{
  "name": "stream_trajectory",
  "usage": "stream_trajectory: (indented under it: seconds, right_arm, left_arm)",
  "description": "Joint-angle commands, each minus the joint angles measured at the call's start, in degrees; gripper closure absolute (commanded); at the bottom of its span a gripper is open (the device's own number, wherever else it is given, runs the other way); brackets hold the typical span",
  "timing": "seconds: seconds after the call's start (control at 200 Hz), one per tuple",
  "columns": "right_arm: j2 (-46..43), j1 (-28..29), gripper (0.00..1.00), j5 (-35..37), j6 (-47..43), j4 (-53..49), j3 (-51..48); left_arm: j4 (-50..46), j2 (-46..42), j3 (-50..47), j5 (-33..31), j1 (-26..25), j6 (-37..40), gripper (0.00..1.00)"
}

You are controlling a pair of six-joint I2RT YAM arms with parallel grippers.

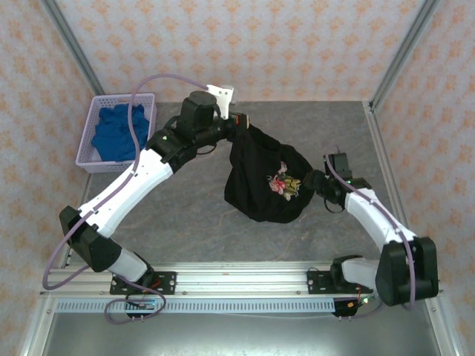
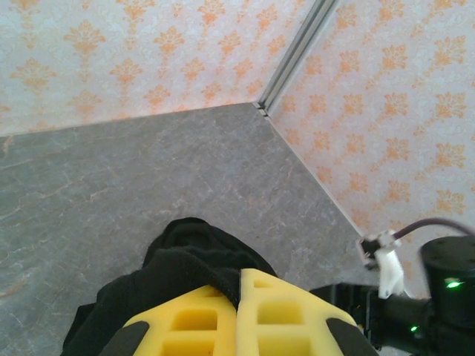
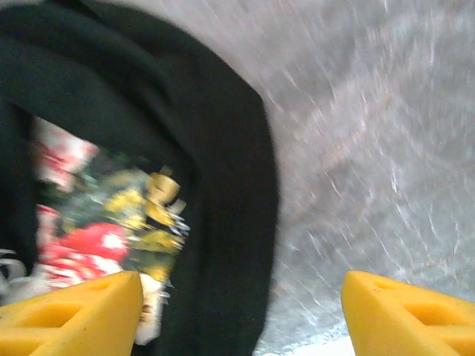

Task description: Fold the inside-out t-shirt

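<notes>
Pale walls [image 2: 111,52] printed with orange motifs rose beyond the left hand [image 2: 239,285], meeting at a metal post [image 2: 293,55]; a grey marbled surface [image 2: 111,185] lay beneath.

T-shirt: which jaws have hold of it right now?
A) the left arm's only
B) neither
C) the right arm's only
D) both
A: the left gripper has its jaws pinched shut on the black t-shirt, while the right gripper has its jaws spread wide at the fabric's edge, closed on nothing.
</notes>
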Motion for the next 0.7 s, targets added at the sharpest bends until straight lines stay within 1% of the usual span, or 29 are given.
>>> stream_trajectory:
  seconds: [0.0,0.03,0.06,0.1,0.15,0.22,0.27,0.295,0.42,0.495,0.59,0.696]
  right_arm:
    - [5.0,1.8,0.3,2.7,3.3,1.0,-1.7]
    - [6.7,1.9,0.33,1.8,3.5,2.5,-1.8]
    - [8.3,1.9,0.39,0.7,3.6,4.2,-1.9]
    - [10.0,1.9,0.51,-0.8,3.4,6.4,-1.8]
    - [11.4,1.7,0.68,-2.5,3.0,8.3,-1.3]
    - [10.9,0.7,0.9,-3.0,1.3,8.7,0.0]
    - [9.0,-0.9,0.98,-2.1,-0.2,6.9,1.2]
    - [7.4,-1.8,1.0,-1.3,-1.3,5.9,1.9]
    - [-4.5,-4.1,1.0,9.4,-7.2,-1.0,7.6]
    - [-9.4,-5.0,1.0,13.4,-9.9,-3.4,12.6]
    - [-10.5,-5.5,1.0,16.9,-13.9,-7.4,21.6]
    - [-8.4,-5.7,1.0,19.6,-18.6,-10.6,32.0]
  left_arm:
    - [1.0,0.5,1.4,-1.6,0.4,0.7,1.0]
    - [0.9,0.6,1.4,-1.5,0.4,0.5,1.0]
    - [0.8,0.5,1.5,-1.4,0.5,0.6,1.0]
    - [0.6,0.4,1.5,-1.4,0.6,0.6,1.0]
    - [0.3,0.1,1.6,-1.7,0.8,0.5,1.0]
    - [0.3,-0.8,1.5,-1.8,1.4,0.1,1.0]
    - [0.6,-1.7,1.1,-1.8,2.1,-0.2,1.0]
    - [0.9,-2.2,1.0,-1.7,2.5,-0.5,1.0]
    - [1.8,-5.2,0.4,-1.3,5.1,-2.8,1.0]
    - [3.1,-7.5,-0.5,-1.0,6.7,-4.5,1.0]
    - [3.3,-10.5,-1.0,-1.3,8.8,-5.9,1.0]
    - [2.6,-14.2,-2.1,-2.6,11.1,-6.9,1.0]
